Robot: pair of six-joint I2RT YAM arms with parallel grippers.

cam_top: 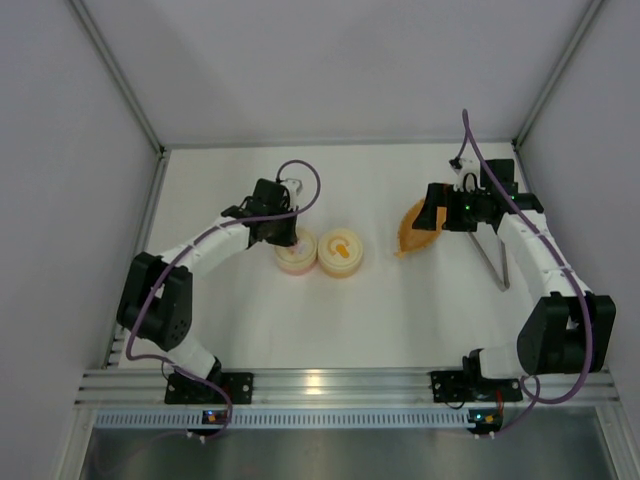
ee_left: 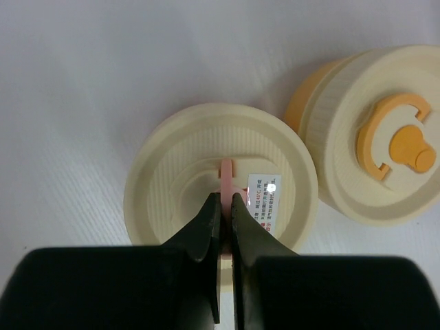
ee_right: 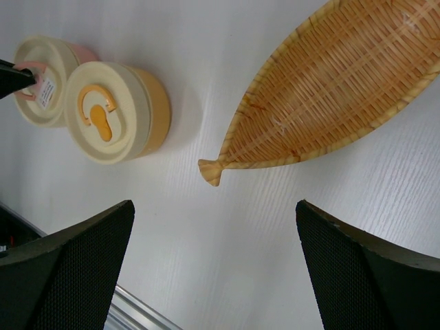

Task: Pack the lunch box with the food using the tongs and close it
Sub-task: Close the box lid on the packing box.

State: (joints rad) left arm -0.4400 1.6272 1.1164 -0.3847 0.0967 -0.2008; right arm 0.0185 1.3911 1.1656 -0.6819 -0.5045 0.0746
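**Left claw pinches the lid tab; tongs lie untouched**

The left claw (ee_left: 223, 201) is closed on the thin pink tab (ee_left: 227, 172) standing up from the cream lid (ee_left: 172, 158) of the pink box (cam_top: 295, 255). This box sits well left of the dish (ee_right: 330, 89), with the orange box (cam_top: 340, 252) touching it on the side nearer the dish. The lid looks like light, stiff, ribbed plastic. The tab is probably the only sound hold, and it is narrow, so a skewed pull could slip off it.

The tongs (cam_top: 497, 262) lie flat on the counter (cam_top: 400, 310) just right of the dish, partly under the right forearm. They look slim, springy and slick (thin metal flat on a smooth top is awkward to pick up). A hold across both arms near mid-length would likely let the claw squeeze them. No food shows in any view; the dish's visible weave is bare.

The left arm reaches forward with its elbow out to the left and its wrist tipped down over the tab. The right arm folds up from its base, and the right claw (ee_right: 213, 206) hangs wide open and empty above the dish's back right part.
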